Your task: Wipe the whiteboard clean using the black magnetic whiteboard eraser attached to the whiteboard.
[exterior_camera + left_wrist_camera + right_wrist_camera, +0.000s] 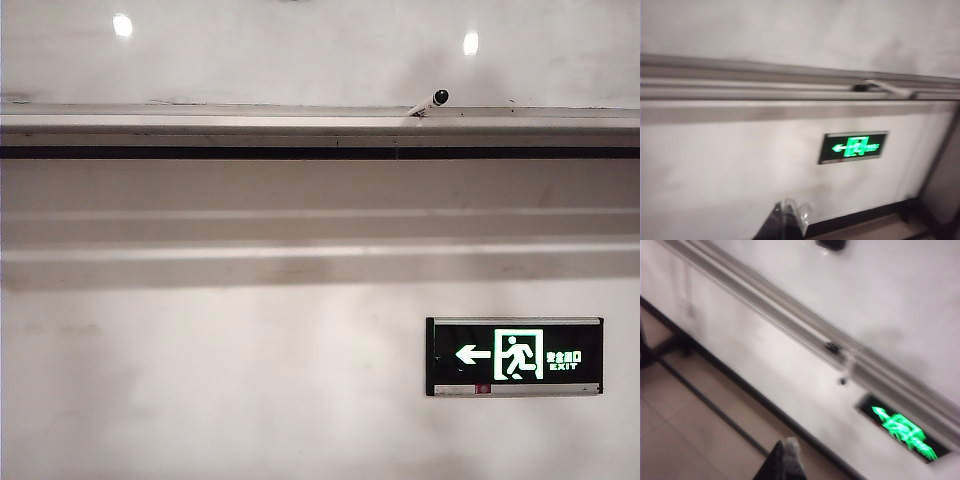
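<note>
Both pincers [787, 220] [785, 460] shut, off whiteboard [300, 60]

The whiteboard [300, 50] ahead of me lies open; only the marker [430, 102] sits on its ledge [200, 125].

So the whiteboard [300, 60], a wide glossy grey-white panel, stands upright in front of me and fills the whole top strip of the exterior view, left to right. It has two bright light reflections on it, one far left and one toward the right, plus faint grey smudges across the surface. Its bottom edge runs along a long silver metal ledge [200, 125], level and straight across. From my right wrist the same board [890, 300] sits tilted in the shot. The black magnetic whiteboard eraser [830, 244], a small dark block, is stuck flat on it, well above the ledge and half cut off by the frame edge.
</note>
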### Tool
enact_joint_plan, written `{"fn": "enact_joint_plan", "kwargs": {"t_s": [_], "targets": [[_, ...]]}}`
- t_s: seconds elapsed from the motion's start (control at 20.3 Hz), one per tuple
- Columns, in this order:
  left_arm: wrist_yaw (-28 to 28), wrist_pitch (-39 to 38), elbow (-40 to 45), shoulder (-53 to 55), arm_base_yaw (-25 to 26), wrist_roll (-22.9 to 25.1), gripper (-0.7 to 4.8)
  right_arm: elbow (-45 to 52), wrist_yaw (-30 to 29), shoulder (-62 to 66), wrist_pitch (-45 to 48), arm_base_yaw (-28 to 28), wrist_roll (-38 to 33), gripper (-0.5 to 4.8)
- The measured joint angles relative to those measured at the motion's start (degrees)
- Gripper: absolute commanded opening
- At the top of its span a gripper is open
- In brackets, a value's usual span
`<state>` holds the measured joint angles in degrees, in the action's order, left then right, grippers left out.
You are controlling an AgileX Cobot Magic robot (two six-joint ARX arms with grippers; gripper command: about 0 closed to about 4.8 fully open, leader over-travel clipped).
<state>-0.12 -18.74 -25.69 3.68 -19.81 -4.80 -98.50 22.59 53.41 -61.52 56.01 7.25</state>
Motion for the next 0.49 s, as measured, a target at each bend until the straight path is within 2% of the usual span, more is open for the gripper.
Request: {"fn": "enact_joint_plan", "kwargs": {"t_s": [0.1, 0.3, 0.39, 0.49], "targets": [[-0.1, 2.0, 3.0, 0.0, 0.0, 0.0, -0.05, 22.6, -0.7, -12.5, 19.0, 0.0, -0.1, 0.0], [1.3, 2.1, 4.5, 0.0, 0.0, -0.2, -0.06, 56.8, 3.5, -29.6, 46.0, -0.3, -0.1, 0.14], [1.4, 2.3, 4.5, 0.0, 0.0, -0.2, -0.06, 67.6, 4.8, -36.8, 52.9, -0.4, 0.0, 0.14], [1.4, 4.0, 5.8, -0.1, 0.0, -0.2, -0.06, 73.8, 4.8, -41.1, 57.9, -0.5, 0.0, 0.13]]}}
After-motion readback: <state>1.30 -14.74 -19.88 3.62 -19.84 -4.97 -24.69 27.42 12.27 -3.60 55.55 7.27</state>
